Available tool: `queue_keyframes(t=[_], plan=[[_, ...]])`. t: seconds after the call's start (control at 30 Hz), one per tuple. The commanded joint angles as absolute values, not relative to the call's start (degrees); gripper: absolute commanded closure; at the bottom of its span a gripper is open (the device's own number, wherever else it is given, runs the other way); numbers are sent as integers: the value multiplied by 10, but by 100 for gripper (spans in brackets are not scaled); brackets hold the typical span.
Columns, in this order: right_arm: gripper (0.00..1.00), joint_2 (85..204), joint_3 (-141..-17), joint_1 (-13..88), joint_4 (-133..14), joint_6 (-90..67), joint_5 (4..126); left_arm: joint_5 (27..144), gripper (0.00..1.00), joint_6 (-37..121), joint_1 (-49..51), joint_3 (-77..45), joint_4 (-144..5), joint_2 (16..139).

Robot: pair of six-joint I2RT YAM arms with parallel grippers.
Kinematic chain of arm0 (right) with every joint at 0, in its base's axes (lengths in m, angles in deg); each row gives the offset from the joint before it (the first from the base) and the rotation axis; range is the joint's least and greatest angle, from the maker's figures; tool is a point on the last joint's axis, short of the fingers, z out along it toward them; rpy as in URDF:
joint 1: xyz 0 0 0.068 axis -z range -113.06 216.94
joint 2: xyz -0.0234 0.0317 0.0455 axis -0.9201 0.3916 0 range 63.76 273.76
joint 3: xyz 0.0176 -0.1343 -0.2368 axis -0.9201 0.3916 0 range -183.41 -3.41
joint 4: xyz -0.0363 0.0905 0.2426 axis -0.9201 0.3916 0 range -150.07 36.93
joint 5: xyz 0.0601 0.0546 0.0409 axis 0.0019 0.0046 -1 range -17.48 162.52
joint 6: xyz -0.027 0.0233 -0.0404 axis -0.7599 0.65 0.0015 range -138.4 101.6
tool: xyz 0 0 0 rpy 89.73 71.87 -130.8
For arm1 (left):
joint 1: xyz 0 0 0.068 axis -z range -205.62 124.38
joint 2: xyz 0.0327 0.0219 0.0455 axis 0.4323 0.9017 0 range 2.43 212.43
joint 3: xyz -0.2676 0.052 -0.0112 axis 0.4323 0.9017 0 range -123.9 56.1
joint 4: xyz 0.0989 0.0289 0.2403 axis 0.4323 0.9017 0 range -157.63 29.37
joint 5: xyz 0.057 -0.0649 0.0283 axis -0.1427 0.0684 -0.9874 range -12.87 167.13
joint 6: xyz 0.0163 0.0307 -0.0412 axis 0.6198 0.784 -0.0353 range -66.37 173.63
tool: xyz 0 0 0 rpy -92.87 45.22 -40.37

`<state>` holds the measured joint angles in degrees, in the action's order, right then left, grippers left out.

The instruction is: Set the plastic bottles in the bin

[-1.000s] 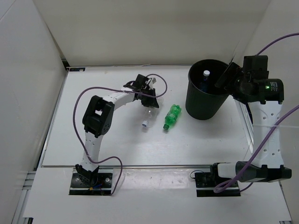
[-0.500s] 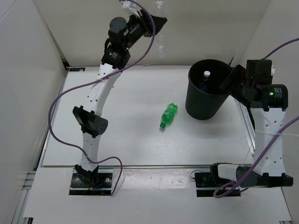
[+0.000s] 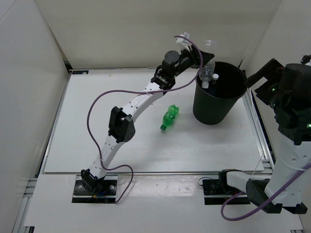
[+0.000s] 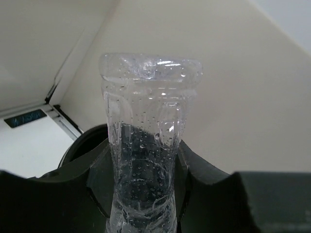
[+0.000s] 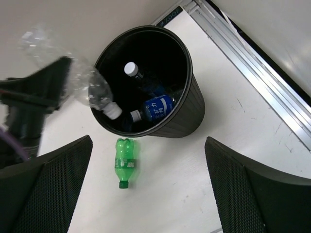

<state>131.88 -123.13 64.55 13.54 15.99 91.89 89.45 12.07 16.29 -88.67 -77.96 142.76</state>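
Well, had the left gripper clamped on the plain clear bottle, and the right gripper spread wide on nothing above the table's right edge. Held that bottle over the left rim of the bin in the far right corner, cap down into the mouth, base up, long axis near upright. Counted two bottles already inside. Left the green bottle lying mid-table, cap toward the near left corner. Roughly halfway, by the look.

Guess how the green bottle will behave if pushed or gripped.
Green bottle lies on its side on the table: a sideways nudge would probably roll it. Looks small and empty, so likely light. Thin lobed plastic may crumple when gripped.
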Motion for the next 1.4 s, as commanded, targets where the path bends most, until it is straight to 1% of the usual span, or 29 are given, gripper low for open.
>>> queue_keyframes(t=[0.0,0.03,0.07,0.1,0.13,0.17,0.27,0.3,0.33,0.37,0.4,0.43,0.47,0.5,0.57,0.63,0.73,0.8,0.83,0.87,1.07,1.2,1.37], plan=[[0,1303,-1231,645,133,138,921,873,65,107,174,-901,-831,1395],[0,1294,-1223,645,138,138,921,873,53,107,180,-902,-824,1395],[0,1286,-1211,645,138,138,921,878,43,107,180,-902,-824,1395],[0,1281,-1204,645,138,138,921,884,30,124,180,-893,-816,1385],[0,1281,-1195,645,138,138,921,884,20,133,185,-886,-808,1375],[0,1274,-1188,645,138,138,921,889,1,143,185,-879,-801,1364],[0,1274,-1171,645,138,143,921,900,0,208,177,-859,-745,1309],[0,1274,-1171,645,138,143,916,921,0,233,177,-831,-729,1267],[0,1274,-1171,645,138,143,910,921,0,291,171,-804,-713,1237],[0,1274,-1165,645,138,143,910,911,0,325,171,-767,-690,1204],[0,1274,-1165,645,138,143,905,894,0,358,171,-666,-690,1132],[0,1274,-1157,645,138,143,904,872,0,402,171,-612,-682,1098],[0,1274,-1145,645,133,143,904,851,0,414,171,-564,-675,1070],[0,1274,-1145,645,133,143,898,836,0,414,165,-481,-651,1026],[0,1274,-1136,645,133,143,891,836,0,390,145,-415,-622,996],[0,1274,-1131,645,133,143,883,870,0,370,115,-325,-598,971],[0,1274,-1120,645,128,143,873,913,0,370,94,-231,-598,966],[0,1274,-1120,645,128,143,868,936,0,391,87,-207,-592,979],[0,1280,-1120,645,128,138,862,966,0,398,87,-202,-592,1002],[0,1280,-1126,645,128,138,862,972,0,407,87,-207,-575,1016],[0,1285,-1126,645,128,132,857,923,0,407,87,-260,-560,1120],[0,1296,-1132,645,128,126,846,922,0,399,87,-293,-560,1176],[0,1301,-1138,645,128,116,846,965,0,370,87,-301,-560,1213]])
